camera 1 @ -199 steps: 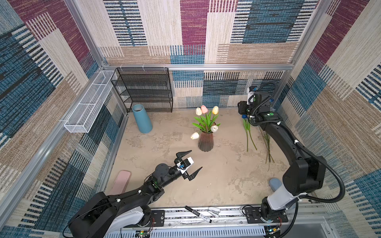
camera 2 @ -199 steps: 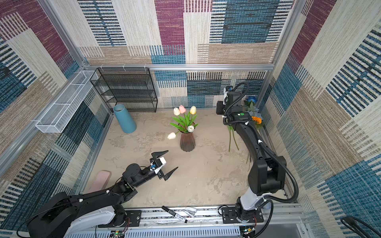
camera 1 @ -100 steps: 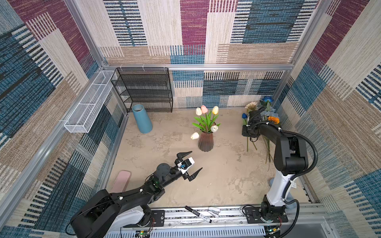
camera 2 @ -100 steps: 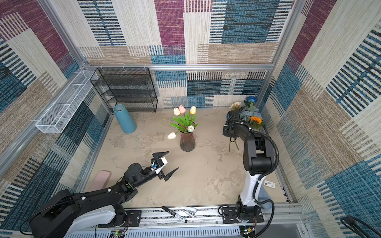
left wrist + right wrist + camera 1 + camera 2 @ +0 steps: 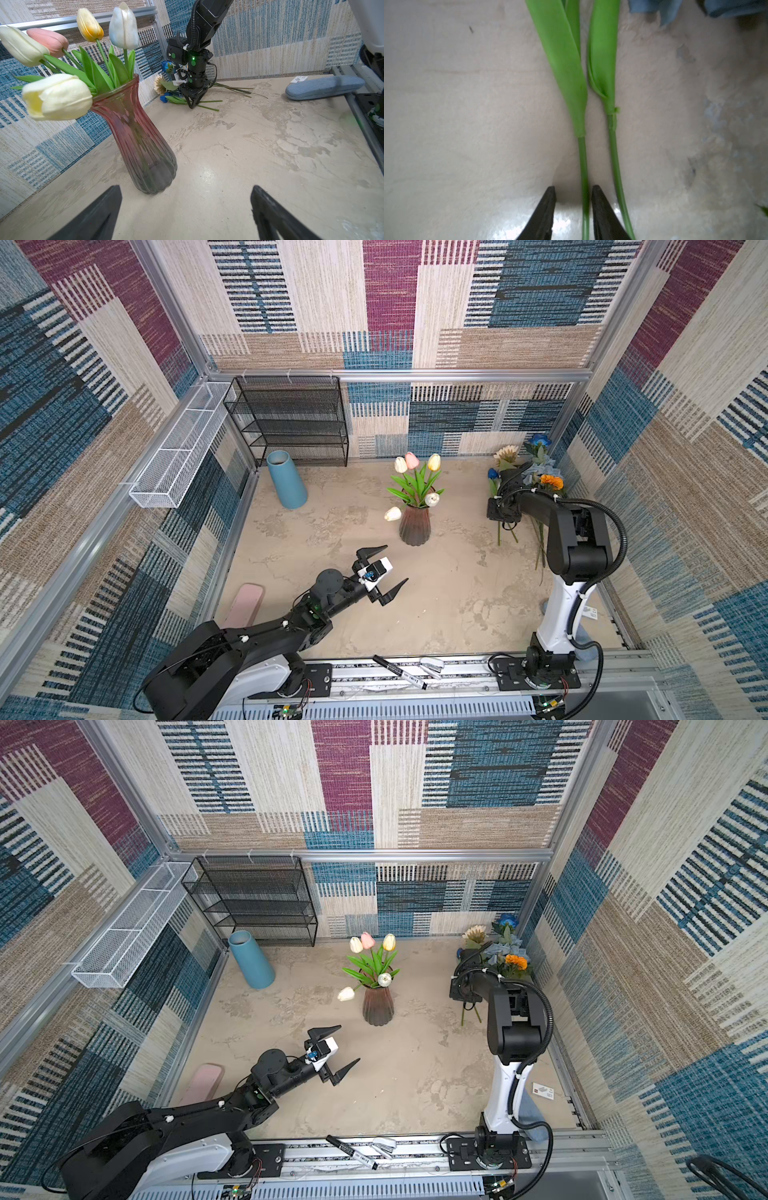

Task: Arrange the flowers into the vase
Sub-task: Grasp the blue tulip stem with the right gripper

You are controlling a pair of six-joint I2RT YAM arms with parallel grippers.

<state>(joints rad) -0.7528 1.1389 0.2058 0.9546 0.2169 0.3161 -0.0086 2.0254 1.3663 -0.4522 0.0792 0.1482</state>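
Right tool [image 5: 573, 187] straddles tulip stem [image 5: 584, 166] (second stem [image 5: 615, 166] just beside).

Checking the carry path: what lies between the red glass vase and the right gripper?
Only bare tabletop; the left wrist view shows it between vase and right gripper.
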